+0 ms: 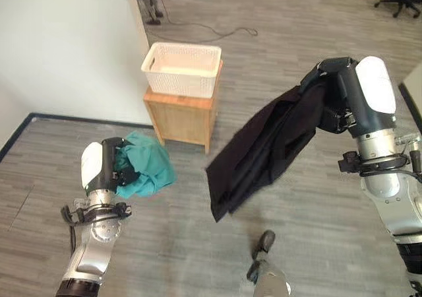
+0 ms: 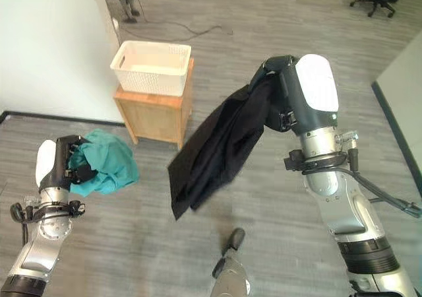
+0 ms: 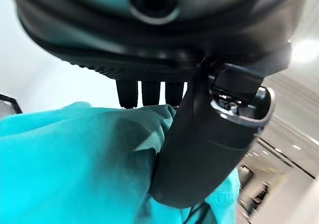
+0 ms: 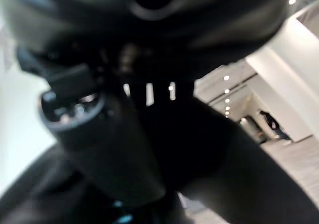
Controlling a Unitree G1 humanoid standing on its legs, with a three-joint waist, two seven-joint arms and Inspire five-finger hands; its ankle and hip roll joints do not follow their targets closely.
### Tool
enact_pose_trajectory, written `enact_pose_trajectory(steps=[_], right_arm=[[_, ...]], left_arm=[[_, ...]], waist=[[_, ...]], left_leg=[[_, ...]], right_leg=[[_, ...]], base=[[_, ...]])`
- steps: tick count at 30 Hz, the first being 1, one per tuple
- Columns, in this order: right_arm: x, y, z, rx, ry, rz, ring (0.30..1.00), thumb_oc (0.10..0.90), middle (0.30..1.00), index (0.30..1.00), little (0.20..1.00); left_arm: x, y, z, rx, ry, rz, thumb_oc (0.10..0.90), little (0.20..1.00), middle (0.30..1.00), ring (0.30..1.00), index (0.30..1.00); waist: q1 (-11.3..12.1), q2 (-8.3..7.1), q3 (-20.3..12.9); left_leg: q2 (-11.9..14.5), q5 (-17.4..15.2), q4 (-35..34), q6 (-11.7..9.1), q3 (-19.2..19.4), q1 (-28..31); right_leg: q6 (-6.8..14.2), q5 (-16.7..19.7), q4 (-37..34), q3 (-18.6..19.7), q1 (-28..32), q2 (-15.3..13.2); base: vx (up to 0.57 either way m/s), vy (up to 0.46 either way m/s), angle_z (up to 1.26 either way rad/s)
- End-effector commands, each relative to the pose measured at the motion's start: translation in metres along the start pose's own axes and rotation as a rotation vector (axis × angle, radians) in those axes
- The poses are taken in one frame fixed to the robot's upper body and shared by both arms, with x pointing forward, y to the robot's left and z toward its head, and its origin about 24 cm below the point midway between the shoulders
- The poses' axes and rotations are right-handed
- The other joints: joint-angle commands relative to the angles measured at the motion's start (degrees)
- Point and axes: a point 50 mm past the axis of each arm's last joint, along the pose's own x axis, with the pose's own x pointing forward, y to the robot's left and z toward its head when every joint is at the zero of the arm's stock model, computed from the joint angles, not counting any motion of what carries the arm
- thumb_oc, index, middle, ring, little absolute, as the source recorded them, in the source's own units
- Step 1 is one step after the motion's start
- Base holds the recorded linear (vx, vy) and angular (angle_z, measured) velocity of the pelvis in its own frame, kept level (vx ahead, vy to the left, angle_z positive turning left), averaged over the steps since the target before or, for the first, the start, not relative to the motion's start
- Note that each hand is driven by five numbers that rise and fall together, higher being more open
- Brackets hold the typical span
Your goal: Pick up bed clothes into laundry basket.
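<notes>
Fingers and thumb of the left hand [image 1: 109, 165] are curled tight round a bunched teal cloth [image 1: 150, 170], held up off the floor at the robot's lower left; in the left wrist view the thumb [image 3: 199, 154] presses across the teal fabric [image 3: 70, 169] with the fingers [image 3: 149, 92] above it. The right hand [image 2: 285, 96], raised higher on the robot's right, is clamped on a black garment [image 2: 214, 145] whose top is gathered in the grip while the rest hangs loose, trailing down and toward the middle, its lower end clear of the floor. In the right wrist view the thumb [image 4: 99, 144] lies over dark cloth [image 4: 209, 149].

Beyond and between the two hands stands a small wooden cabinet [image 1: 181, 119] against a white wall [image 1: 66, 46], with a white laundry basket [image 1: 181, 69] sitting on top; nothing is seen inside it. The teal cloth is near the cabinet's lower left corner, the black garment well to its right, and neither touches basket or cabinet. The wood-plank floor [image 1: 165, 244] lies open between the hands and the cabinet. Farther back, a thin cable [image 1: 217, 28] trails over the floor, and an office chair [image 1: 399, 0] stands at the far right.
</notes>
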Motion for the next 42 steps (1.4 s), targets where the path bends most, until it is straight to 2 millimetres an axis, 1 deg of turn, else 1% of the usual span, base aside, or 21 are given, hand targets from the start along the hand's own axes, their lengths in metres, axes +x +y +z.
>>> enact_pose_trajectory(steps=[1,2,3,4,7,9,11,12,14,17,21,22,23,24,26,28,31,32,35,39,42], right_arm=[[0.025,-0.036,0.021,0.023,-0.101,-0.238,0.300,0.400,0.300,0.300,0.300],[0.027,-0.036,0.022,0.034,-0.107,-0.231,0.300,0.400,0.300,0.300,0.300],[0.027,-0.037,0.021,0.034,-0.107,-0.232,0.300,0.400,0.300,0.300,0.300],[0.028,-0.039,0.028,0.047,-0.145,-0.235,0.300,0.400,0.300,0.300,0.300],[0.028,-0.037,0.027,0.043,-0.142,-0.209,0.300,0.400,0.300,0.300,0.300],[0.026,-0.034,0.026,0.043,-0.141,-0.180,0.300,0.400,0.300,0.300,0.300],[0.023,-0.032,0.024,0.035,-0.140,-0.155,0.300,0.400,0.300,0.300,0.300],[0.022,-0.033,0.023,0.030,-0.141,-0.149,0.300,0.400,0.300,0.300,0.300],[0.024,-0.037,0.019,0.002,-0.133,-0.152,0.300,0.400,0.300,0.300,0.300],[0.026,-0.040,0.017,-0.021,-0.124,-0.149,0.300,0.400,0.300,0.300,0.300],[0.024,-0.040,0.012,-0.076,-0.093,-0.126,0.300,0.400,0.300,0.300,0.300],[0.028,-0.052,0.017,-0.107,-0.123,-0.166,0.300,0.400,0.300,0.300,0.300],[0.028,-0.053,0.018,-0.106,-0.124,-0.167,0.300,0.400,0.300,0.300,0.300],[0.036,-0.074,0.024,-0.139,-0.154,-0.243,0.300,0.400,0.300,0.300,0.300],[0.041,-0.087,0.030,-0.161,-0.186,-0.281,0.300,0.400,0.300,0.300,0.300],[0.052,-0.117,0.045,-0.222,-0.253,-0.362,0.300,0.400,0.300,0.300,0.300],[0.056,-0.136,0.056,-0.278,-0.302,-0.391,0.300,0.400,0.300,0.300,0.300],[0.058,-0.149,0.059,-0.345,-0.305,-0.394,0.300,0.400,0.300,0.300,0.300],[0.060,-0.162,0.064,-0.411,-0.316,-0.414,0.300,0.400,0.300,0.300,0.300],[0.069,-0.169,0.082,-0.460,-0.367,-0.407,0.300,0.400,0.300,0.300,0.300],[0.080,-0.170,0.077,-0.473,-0.323,-0.373,0.300,0.400,0.300,0.300,0.300]], left_arm=[[0.015,0.012,0.064,-0.030,-0.353,0.048,0.400,0.300,0.300,0.300,0.300],[0.013,0.009,0.062,-0.058,-0.335,0.041,0.400,0.300,0.300,0.300,0.300],[0.013,0.008,0.063,-0.059,-0.336,0.041,0.400,0.300,0.300,0.300,0.300],[0.010,0.004,0.064,-0.092,-0.332,0.029,0.400,0.300,0.300,0.300,0.300],[0.012,0.004,0.066,-0.099,-0.333,0.031,0.400,0.300,0.300,0.300,0.300],[0.012,0.005,0.065,-0.097,-0.329,0.025,0.400,0.300,0.300,0.300,0.300],[0.012,0.008,0.065,-0.076,-0.337,0.025,0.400,0.300,0.300,0.300,0.300],[0.014,0.012,0.065,-0.059,-0.343,0.036,0.400,0.300,0.300,0.300,0.300],[0.024,0.021,0.069,-0.022,-0.360,0.083,0.400,0.300,0.300,0.300,0.300],[0.033,0.035,0.070,0.023,-0.364,0.124,0.400,0.300,0.300,0.300,0.300],[0.038,0.059,0.063,0.055,-0.344,0.204,0.400,0.300,0.300,0.300,0.300],[0.039,0.070,0.065,0.067,-0.359,0.245,0.400,0.300,0.300,0.300,0.300],[0.039,0.071,0.065,0.066,-0.359,0.247,0.400,0.300,0.300,0.300,0.300],[0.040,0.081,0.066,0.077,-0.370,0.290,0.400,0.300,0.300,0.300,0.300],[0.041,0.084,0.066,0.073,-0.370,0.311,0.400,0.300,0.300,0.300,0.300],[0.040,0.089,0.065,0.064,-0.380,0.342,0.400,0.300,0.300,0.300,0.300],[0.037,0.087,0.065,0.030,-0.386,0.342,0.400,0.300,0.300,0.300,0.300],[0.038,0.081,0.066,-0.013,-0.386,0.333,0.400,0.300,0.300,0.300,0.300],[0.040,0.073,0.067,-0.038,-0.382,0.315,0.400,0.300,0.300,0.300,0.300],[0.025,0.062,0.035,-0.032,-0.263,0.235,0.400,0.300,0.300,0.300,0.300],[0.012,0.054,0.010,-0.020,-0.160,0.176,0.400,0.300,0.300,0.300,0.300]], waist=[[-3.39,-4.17,-6.30],[-2.18,-4.40,-5.58],[-2.68,-3.70,-5.72],[-0.59,-4.68,-3.94],[0.60,-5.25,-2.27],[1.05,-4.92,-2.16],[1.51,-4.63,-2.92],[1.33,-3.73,-3.28],[-0.43,-2.74,-4.25],[-1.47,-2.08,-5.22],[-0.18,-2.36,-7.32],[-0.76,-2.81,-7.26],[-0.82,-2.98,-7.18],[-1.23,-4.24,-6.91],[-1.53,-4.40,-6.39],[-1.61,-4.98,-6.34],[-2.50,-4.99,-6.50],[-4.36,-5.90,-6.70],[-5.15,-7.08,-6.63],[-1.66,-9.55,-9.42],[-0.54,-9.78,-10.10]], left_leg=[[-4.65,-5.24,8.30,5.31,-2.38,-8.93],[-0.19,0.93,26.89,4.07,-4.23,-14.84],[1.13,0.03,29.28,3.71,-5.28,-16.51],[3.89,4.39,42.43,3.09,-6.72,-22.59],[6.40,2.85,47.99,2.93,-5.93,-29.29],[6.65,1.23,41.34,3.59,-3.00,-32.78],[3.77,0.63,28.75,3.73,0.79,-32.54],[3.93,3.87,21.91,3.47,4.49,-33.12],[9.29,9.76,13.50,2.91,17.40,-32.28],[10.96,11.93,9.78,3.04,24.34,-27.07],[5.01,10.22,4.07,6.37,23.85,-23.50],[2.73,7.73,2.98,8.36,23.22,-21.56],[2.30,7.55,2.86,8.68,23.38,-21.54],[-0.14,5.16,2.38,10.40,22.02,-20.47],[-1.27,4.29,1.59,11.23,20.72,-19.57],[-2.99,4.05,-1.61,10.88,16.96,-17.79],[-3.09,5.21,-2.78,9.70,13.18,-18.20],[-3.28,4.80,-2.96,8.20,8.40,-18.38],[-2.99,5.93,-2.83,7.44,6.00,-19.54],[-2.82,6.67,-2.77,6.28,3.35,-18.72],[-2.64,6.97,-2.75,5.88,1.56,-18.78]], right_leg=[[10.48,-8.86,-6.53,2.55,11.98,-0.92],[7.08,-10.32,-7.56,2.43,16.11,1.16],[6.69,-10.32,-7.81,1.66,16.10,2.04],[3.99,-12.62,-10.47,0.10,21.00,3.85],[3.28,-14.69,-11.74,-0.72,25.10,5.07],[3.99,-16.09,-11.90,-0.66,27.05,5.44],[5.43,-17.92,-11.85,0.51,28.83,5.68],[5.91,-18.78,-11.83,-0.07,29.74,6.62],[5.76,-20.34,-11.44,-3.96,31.56,7.11],[5.44,-21.25,-9.81,-6.08,32.34,7.83],[7.72,-22.25,2.18,-8.33,32.68,5.50],[10.08,-19.89,12.09,-8.10,30.60,1.99],[10.36,-20.02,12.83,-8.06,30.28,1.38],[13.49,-13.22,21.75,-5.94,27.44,-2.16],[13.77,-12.22,25.00,-4.31,24.52,-4.12],[11.76,-16.12,20.52,-1.95,20.87,-5.62],[9.75,-18.81,12.98,0.15,19.92,-3.80],[10.03,-18.98,3.69,6.80,18.19,-0.93],[10.64,-16.01,-2.81,11.19,18.11,0.51],[11.01,-13.93,-7.18,7.15,23.00,0.34],[10.65,-13.67,-8.82,5.56,25.23,1.09]], base=[[0.50,-0.470,-0.26],[0.19,-0.316,-0.38],[0.36,-0.603,-0.41],[0.14,-0.316,-0.50],[0.25,-0.256,-0.22],[0.31,0.003,-0.24],[0.41,0.103,-0.66],[0.49,0.146,-0.80],[0.35,0.086,-0.31],[0.30,0.026,0.39],[0.36,0.205,0.76],[0.19,0.163,0.81],[0.40,0.252,0.95],[0.27,0.134,0.93],[0.18,0.078,0.90],[0.17,-0.081,0.85],[0.13,-0.180,1.05],[0.18,-0.263,1.65],[0.11,-0.192,1.66],[0.10,-0.149,1.39],[0.09,-0.100,0.17]])
